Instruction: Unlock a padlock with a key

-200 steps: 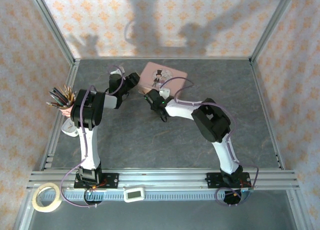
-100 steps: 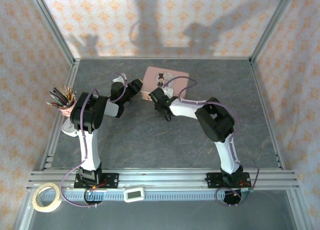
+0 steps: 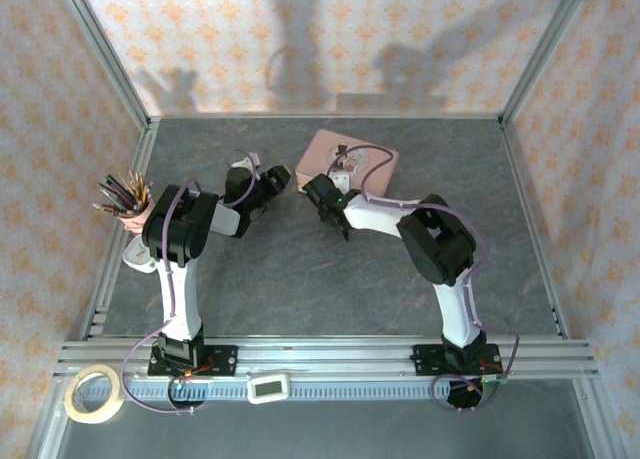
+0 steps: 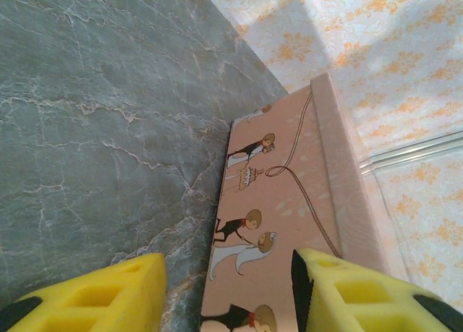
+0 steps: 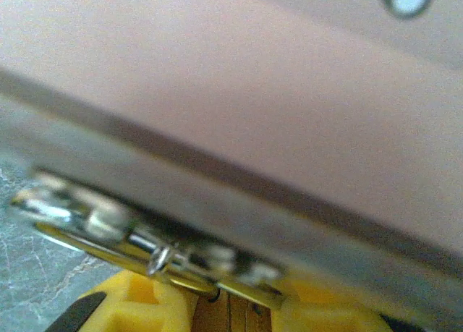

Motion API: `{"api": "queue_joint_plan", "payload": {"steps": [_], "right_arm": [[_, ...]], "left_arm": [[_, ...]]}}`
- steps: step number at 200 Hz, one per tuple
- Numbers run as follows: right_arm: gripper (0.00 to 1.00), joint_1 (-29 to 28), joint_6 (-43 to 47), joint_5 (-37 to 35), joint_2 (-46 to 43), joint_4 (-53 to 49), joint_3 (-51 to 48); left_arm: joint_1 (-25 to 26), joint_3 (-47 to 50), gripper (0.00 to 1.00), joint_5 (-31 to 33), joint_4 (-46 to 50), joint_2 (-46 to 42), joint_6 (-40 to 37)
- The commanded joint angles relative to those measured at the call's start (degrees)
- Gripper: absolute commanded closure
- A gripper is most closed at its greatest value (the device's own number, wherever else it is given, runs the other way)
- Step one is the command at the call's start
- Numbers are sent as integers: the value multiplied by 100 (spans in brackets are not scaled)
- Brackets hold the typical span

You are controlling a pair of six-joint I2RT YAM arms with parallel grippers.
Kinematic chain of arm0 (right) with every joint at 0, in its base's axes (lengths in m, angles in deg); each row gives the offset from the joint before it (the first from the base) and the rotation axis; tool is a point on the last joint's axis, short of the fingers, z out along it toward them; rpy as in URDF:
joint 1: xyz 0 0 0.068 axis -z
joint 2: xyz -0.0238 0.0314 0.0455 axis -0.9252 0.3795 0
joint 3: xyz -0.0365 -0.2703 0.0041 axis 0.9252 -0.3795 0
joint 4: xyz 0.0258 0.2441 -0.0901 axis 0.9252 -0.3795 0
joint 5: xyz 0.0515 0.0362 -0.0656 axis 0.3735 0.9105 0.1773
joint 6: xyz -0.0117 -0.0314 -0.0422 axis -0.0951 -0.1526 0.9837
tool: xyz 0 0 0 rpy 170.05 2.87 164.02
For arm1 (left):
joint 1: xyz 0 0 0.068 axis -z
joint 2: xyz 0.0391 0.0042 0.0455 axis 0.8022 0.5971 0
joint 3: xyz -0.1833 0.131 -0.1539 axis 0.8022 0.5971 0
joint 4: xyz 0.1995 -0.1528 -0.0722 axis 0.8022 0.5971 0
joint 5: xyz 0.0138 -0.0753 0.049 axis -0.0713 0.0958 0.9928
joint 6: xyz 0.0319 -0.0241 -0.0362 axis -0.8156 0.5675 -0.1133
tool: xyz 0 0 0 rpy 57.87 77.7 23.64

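Bench [image 3: 300, 269] is grey w/ pale marble-type veining, flat and matte. Room around it is a booth: wallpaper [image 3: 330, 39] w/ orange flower pattern on three sides, aluminium posts in the corners, and one aluminium rail [image 3: 330, 354] along the near edge where the arms are bolted.

Count: two arms, left arm [image 3: 175, 229] and right arm [image 3: 435, 244], both reaching toward the far middle. One pink tin [image 3: 365, 157] lying flat there, cartoon figures on its lid. One cup of pencils [image 3: 125, 197] at the left edge. One tape roll [image 3: 93, 394] and one small white gadget [image 3: 268, 387] in front of the rail.

Left jaws stand roughly half open, nothing gripped. Their yellow fingers [image 4: 94, 296] sit either side of the tin's near corner, left finger over bare bench, right finger over the tin's side wall.

Right jaws are hard up against the tin's side wall, approx. at its left corner. That wrist view is v. blurred. Its yellow fingers [image 5: 145, 303] stand close together w/ a brass-coloured bit, prob. the padlock [image 5: 230, 314], in the narrow gap. One silvery metal piece [image 5: 145, 249] lies across just in front. Can't tell if the jaws actually pinch the padlock or only flank it.
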Motion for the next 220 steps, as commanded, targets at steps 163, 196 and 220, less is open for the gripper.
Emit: {"api": "queue_joint_plan", "payload": {"steps": [163, 196, 220], "right_arm": [[97, -182, 3232, -433, -1183, 1416, -1951], [96, -156, 3424, -122, -1669, 1918, -2461], [95, -43, 3446, 168, -1970, 2182, -2739]], "left_arm": [[147, 478, 48, -447, -279, -730, 274], [363, 224, 47, -471, -376, -629, 306], [532, 11, 46, -567, -435, -506, 343]]}}
